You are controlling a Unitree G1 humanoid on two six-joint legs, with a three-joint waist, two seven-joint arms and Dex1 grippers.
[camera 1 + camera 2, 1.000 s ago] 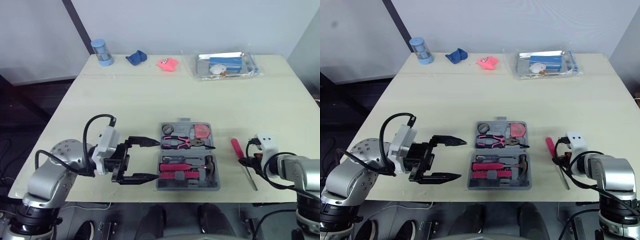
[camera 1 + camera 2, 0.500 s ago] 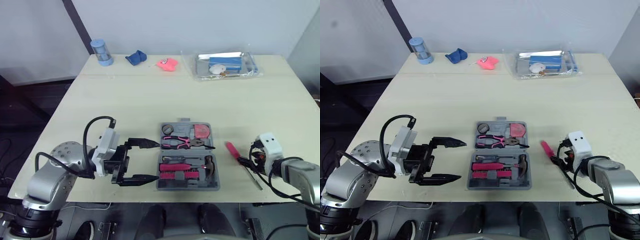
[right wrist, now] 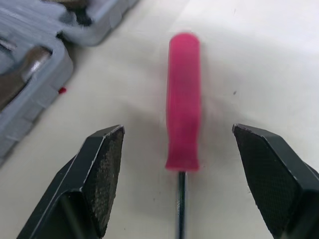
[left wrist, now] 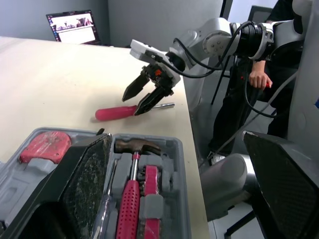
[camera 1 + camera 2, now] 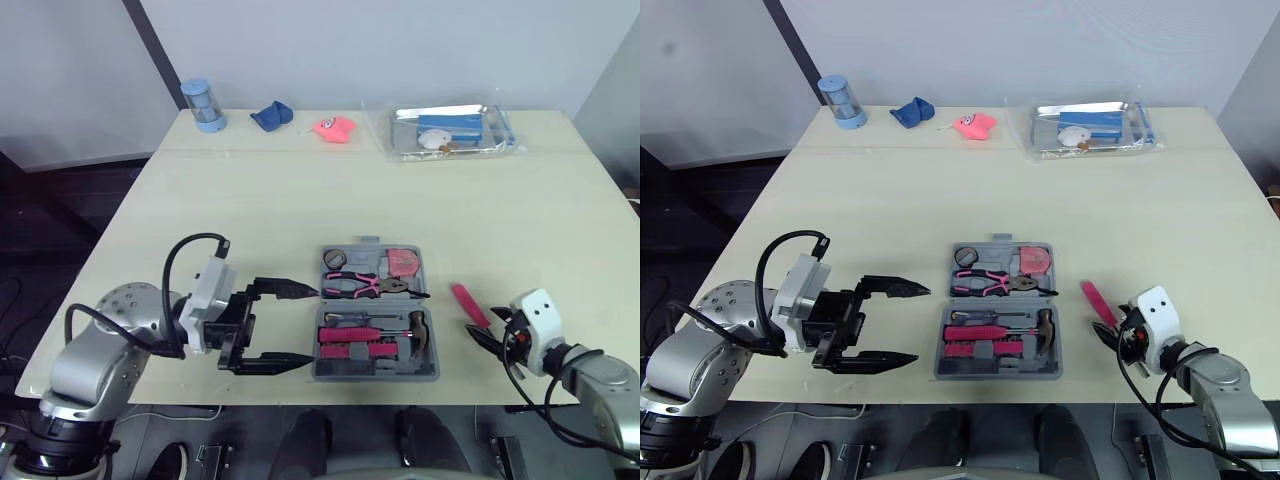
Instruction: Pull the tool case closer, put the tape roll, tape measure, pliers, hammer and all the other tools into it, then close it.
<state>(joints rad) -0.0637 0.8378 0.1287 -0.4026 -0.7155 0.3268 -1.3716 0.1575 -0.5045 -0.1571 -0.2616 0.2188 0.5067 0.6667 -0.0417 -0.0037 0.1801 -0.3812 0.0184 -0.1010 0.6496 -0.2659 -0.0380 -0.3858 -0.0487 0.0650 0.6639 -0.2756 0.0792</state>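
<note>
The grey tool case [image 5: 434, 365] lies open near the table's front edge. It holds the pink-handled pliers [image 5: 372, 286], the hammer [image 5: 420, 330], a red tape measure [image 5: 404, 262] and a small dark tape roll [image 5: 335, 259]. My left gripper [image 5: 310, 325] stands open at the case's left edge, its fingers pointing at it. A pink-handled screwdriver [image 5: 468, 305] lies on the table right of the case. My right gripper [image 5: 482, 335] is open just behind the screwdriver's shaft, and the pink handle [image 3: 183, 99] lies ahead between its fingers [image 3: 102, 169], untouched.
Along the far edge stand a blue cup [image 5: 203, 105], a blue cloth [image 5: 271, 116], a pink object [image 5: 335, 127] and a clear packaged tray [image 5: 450, 130]. A person [image 4: 259, 74] stands beyond the table's right side.
My right gripper has opened off the screwdriver but has barely shifted from its place. The screwdriver has turned slightly. The left gripper has stayed put.
</note>
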